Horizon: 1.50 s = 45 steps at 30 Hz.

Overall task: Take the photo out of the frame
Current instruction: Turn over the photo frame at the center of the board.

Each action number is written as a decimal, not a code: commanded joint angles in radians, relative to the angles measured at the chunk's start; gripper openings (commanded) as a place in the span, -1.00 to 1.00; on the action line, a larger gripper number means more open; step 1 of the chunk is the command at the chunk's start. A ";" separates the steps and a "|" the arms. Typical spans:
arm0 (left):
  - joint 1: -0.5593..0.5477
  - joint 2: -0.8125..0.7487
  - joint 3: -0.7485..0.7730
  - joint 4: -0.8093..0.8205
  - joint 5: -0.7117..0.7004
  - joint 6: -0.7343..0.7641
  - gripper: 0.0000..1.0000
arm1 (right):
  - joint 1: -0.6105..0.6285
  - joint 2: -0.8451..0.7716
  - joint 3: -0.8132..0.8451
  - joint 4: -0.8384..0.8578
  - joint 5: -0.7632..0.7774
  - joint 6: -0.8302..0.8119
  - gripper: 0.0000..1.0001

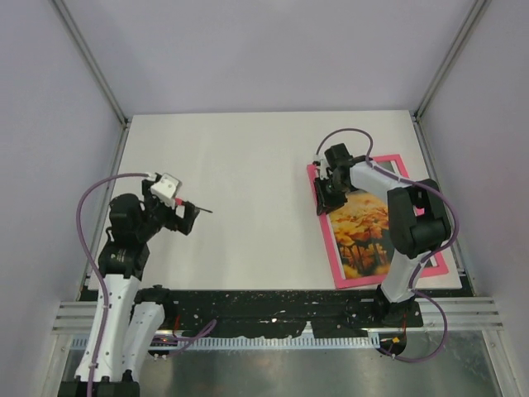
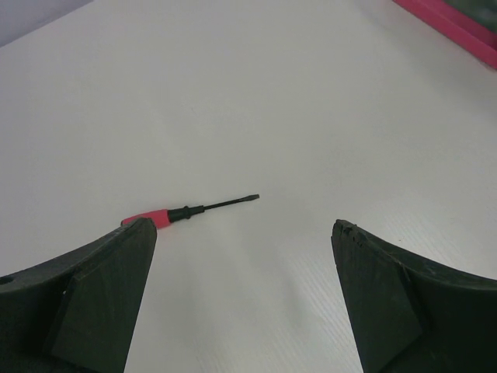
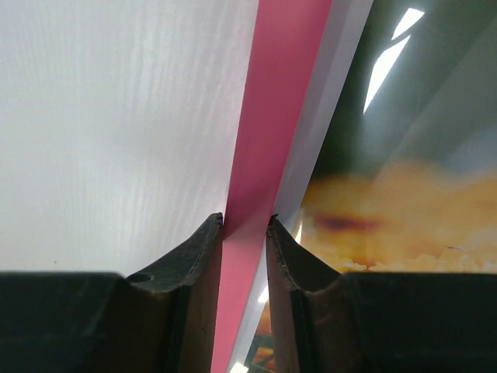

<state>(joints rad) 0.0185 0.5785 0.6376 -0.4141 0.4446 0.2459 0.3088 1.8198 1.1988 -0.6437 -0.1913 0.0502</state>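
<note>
Wide white surface, and the action is all on its 3 o'clock side. The pink frame lies flat there with the photo of orange flowers inside it, face up, with pink border on every side that shows. So the print is not out yet, and nothing about the frame looks opened. The right arm reaches across it and hides part of the 12 o'clock half. The right fingers are down on the frame's 9 o'clock rail, up near its 11 o'clock corner. The wrist view makes it plain: both tips are drawn in against either side of that pink rail, pinching it, with bare surface on one side and the photo on the other. I read that as the very first grab; whether the rail has lifted off the surface I cannot tell. Over at 9 o'clock, well apart from the frame, the left fingers hang spread wide with nothing between them. Just ahead of them lies a small red-handled screwdriver, blade toward 3 o'clock, untouched. By my reckoning nearly everything is left to do: raise or turn the frame, free its back, draw the print out.
</note>
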 commanded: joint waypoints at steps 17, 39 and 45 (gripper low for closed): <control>-0.387 1.079 0.588 0.446 -0.029 -0.525 0.99 | 0.029 -0.093 0.191 -0.077 -0.252 -0.072 -0.85; -0.456 1.557 0.913 0.538 0.229 -1.019 0.99 | 0.064 -0.122 0.128 0.012 -0.247 -0.073 -0.84; -0.489 1.632 0.964 0.590 0.288 -1.086 0.99 | 0.093 -0.139 0.128 0.012 -0.246 -0.082 -0.85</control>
<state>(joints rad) -0.4473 2.1605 1.5265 0.0875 0.6533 -0.7738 0.3767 1.7515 1.3094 -0.7013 -0.4026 -0.0074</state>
